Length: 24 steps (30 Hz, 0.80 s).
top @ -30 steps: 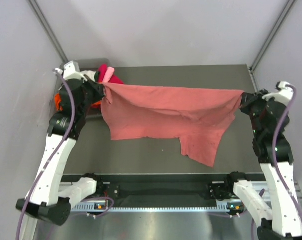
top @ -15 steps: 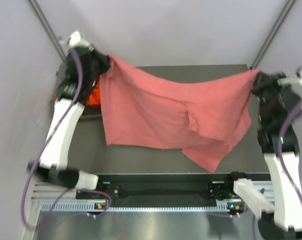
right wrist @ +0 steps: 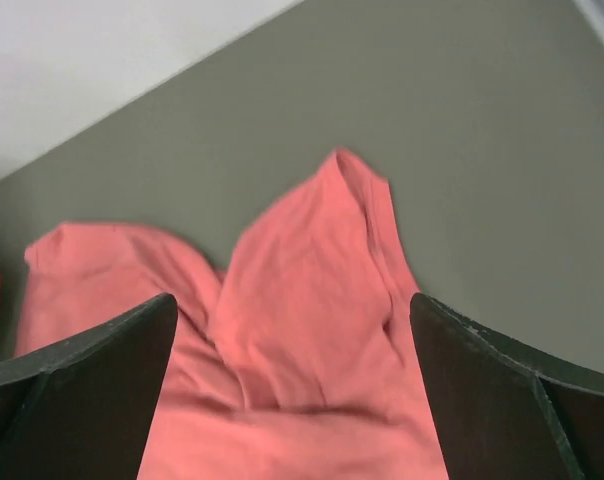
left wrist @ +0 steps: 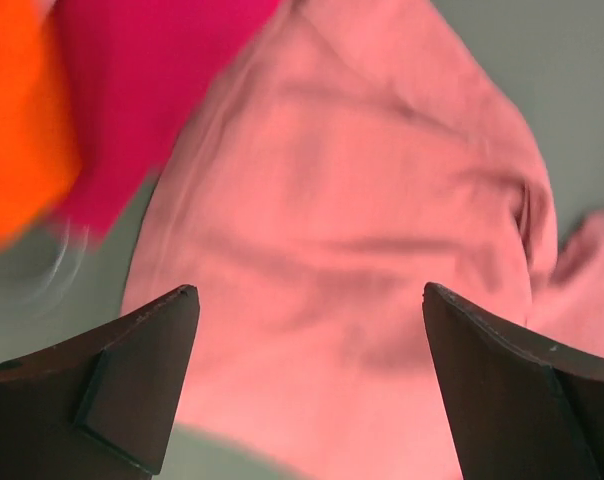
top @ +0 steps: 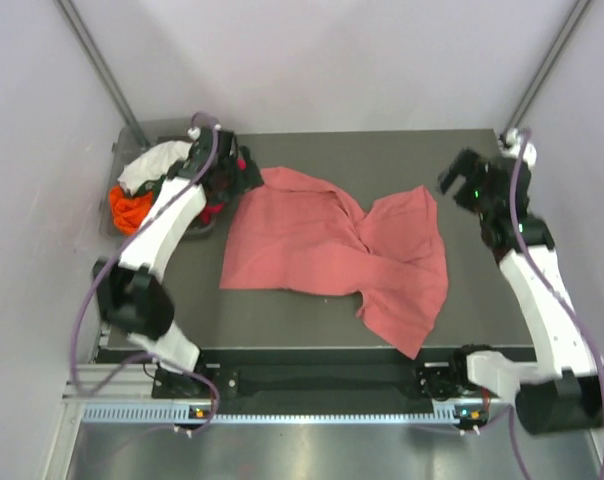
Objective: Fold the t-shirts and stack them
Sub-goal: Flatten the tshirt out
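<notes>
The dusty salmon-pink t-shirt [top: 327,245] lies loose and rumpled on the dark table, with a deep fold down its middle and one corner hanging toward the front edge. My left gripper [top: 246,178] hovers open over the shirt's back left corner, and my right gripper [top: 455,181] hovers open just past its back right corner. In the left wrist view the gripper [left wrist: 308,290] is wide open above the pink cloth [left wrist: 362,190], with nothing between its fingers. The right wrist view shows the same for that gripper [right wrist: 292,297] over the shirt [right wrist: 312,330].
More t-shirts are heaped at the back left: orange [top: 130,208], white [top: 147,165] and magenta [left wrist: 142,70], in a clear bin [top: 132,130]. Bare table [right wrist: 482,150] shows behind and right of the shirt. Grey walls close in the sides and back.
Both grippers held the shirt stretched in the air, lowered it and let go. The shirt has dropped onto the table, and both arms have drawn in over its back corners.
</notes>
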Tool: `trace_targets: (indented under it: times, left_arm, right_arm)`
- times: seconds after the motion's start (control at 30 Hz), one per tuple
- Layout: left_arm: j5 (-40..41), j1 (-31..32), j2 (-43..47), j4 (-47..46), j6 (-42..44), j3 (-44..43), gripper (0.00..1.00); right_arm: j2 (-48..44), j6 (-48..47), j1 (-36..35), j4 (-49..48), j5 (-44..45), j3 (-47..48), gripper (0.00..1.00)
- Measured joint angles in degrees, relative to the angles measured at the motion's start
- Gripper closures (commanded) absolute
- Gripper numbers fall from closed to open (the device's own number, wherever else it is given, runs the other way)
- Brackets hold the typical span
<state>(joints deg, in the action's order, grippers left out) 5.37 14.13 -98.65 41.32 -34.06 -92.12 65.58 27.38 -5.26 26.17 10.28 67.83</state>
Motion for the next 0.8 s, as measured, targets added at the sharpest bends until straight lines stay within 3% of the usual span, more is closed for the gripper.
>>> trace_targets:
  times: [0.13, 0.27, 0.47, 0.67, 0.8]
  left_arm:
    - [0.0, 0.7, 20.5, -2.0, -0.4, 13.6, 0.02]
    - [0.5, 0.9, 33.1, -5.1, -0.6, 22.1, 0.02]
    - [0.7, 0.9, 38.0, -8.1, -3.6, 36.3, 0.04]
    - [-0.7, 0.9, 42.8, -12.1, -7.9, 48.4, 0.05]
    - [-1.6, 0.9, 43.7, -13.1, -8.9, 49.2, 0.06]
  right_arm:
    - [-11.4, 2.5, -0.4, 0.6, -0.3, -11.6, 0.00]
    - [-16.6, 4.3, -1.2, 1.0, -0.8, -21.6, 0.00]
    - [-22.0, 6.7, -3.1, 3.8, -5.4, -36.1, 0.00]
    - [-25.3, 10.1, -11.1, 6.3, -6.7, -40.1, 0.00]
    - [-25.9, 13.0, -16.7, 7.7, -3.6, -40.6, 0.00]
